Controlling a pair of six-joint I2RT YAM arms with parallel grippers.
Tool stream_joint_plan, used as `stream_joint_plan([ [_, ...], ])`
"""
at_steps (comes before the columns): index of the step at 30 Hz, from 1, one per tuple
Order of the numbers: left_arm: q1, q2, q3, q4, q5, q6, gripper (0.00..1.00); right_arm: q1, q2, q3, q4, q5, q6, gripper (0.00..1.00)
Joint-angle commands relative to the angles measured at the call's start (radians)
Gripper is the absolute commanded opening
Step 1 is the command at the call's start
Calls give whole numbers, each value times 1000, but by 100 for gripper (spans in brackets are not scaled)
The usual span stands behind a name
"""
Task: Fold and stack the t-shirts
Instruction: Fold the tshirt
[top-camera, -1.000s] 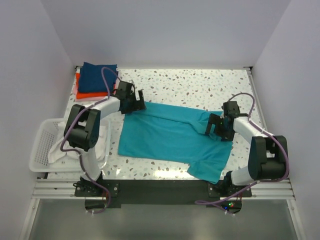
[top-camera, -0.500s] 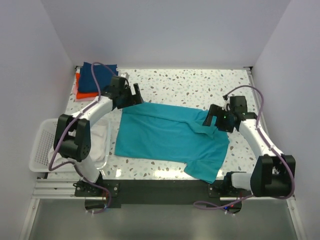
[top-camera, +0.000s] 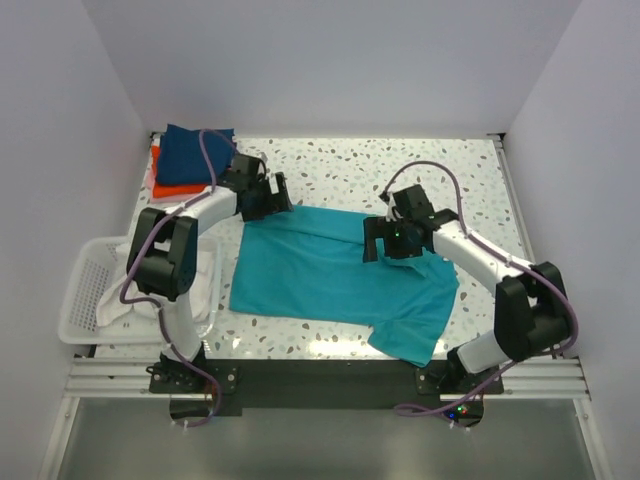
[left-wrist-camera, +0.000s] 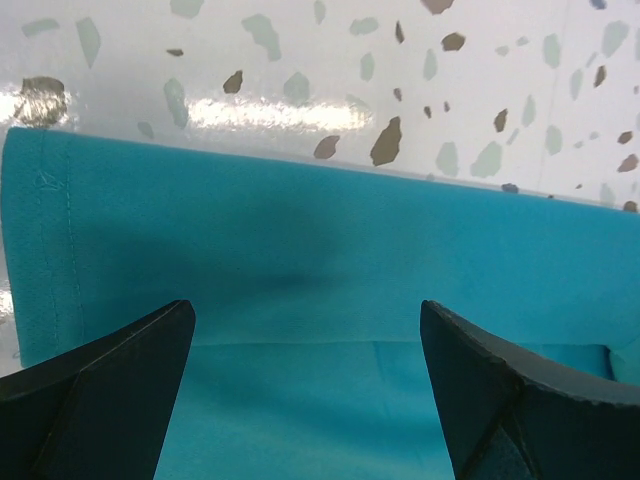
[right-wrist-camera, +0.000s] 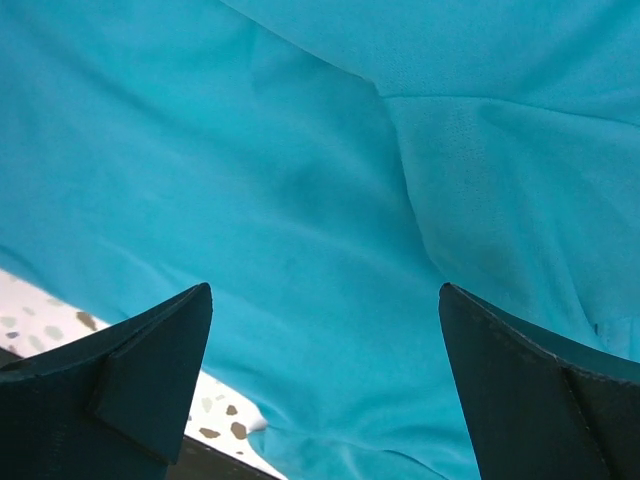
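Speckled table (top-camera: 400, 165), white walls; teal t-shirt (top-camera: 320, 275) lies at centre with its far side already folded over, one sleeve sticking out toward 5 o'clock. Folded navy shirt (top-camera: 195, 152) sits on an orange-red one (top-camera: 165, 185) at the table's 10 o'clock corner, and the white basket (top-camera: 80, 290) is at 9 o'clock. Left gripper (top-camera: 283, 198) is low over the shirt's 11 o'clock corner, jaws wide, nothing held. Right gripper (top-camera: 372, 243) hangs over the cloth toward 1 o'clock of shirt centre, jaws also wide and empty. Likely step: pinch the far edge for a lengthwise fold. Right should sit on the edge, not mid-cloth; close both, lift low, move together, keep the edge taut.
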Motion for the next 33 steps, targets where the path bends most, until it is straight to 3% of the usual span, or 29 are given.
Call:
stream_joint_plan([
  [1, 0, 17, -12, 29, 3, 30, 100, 18, 71, 41, 21, 53, -17, 99],
  [10, 3, 11, -24, 5, -47, 33, 100, 25, 227, 103, 50, 126, -37, 98],
  [16, 3, -63, -19, -23, -53, 20, 100, 25, 293, 135, 28, 200, -41, 86],
  [20, -2, -153, -53, -44, -61, -1, 100, 25, 301, 129, 10, 266, -38, 71],
  [26, -33, -377, -199, -35, -112, -27, 100, 28, 284, 121, 8, 292, -27, 35],
  [33, -57, -531, -328, -75, -174, -59, 100, 28, 270, 137, 1, 288, -15, 7],
])
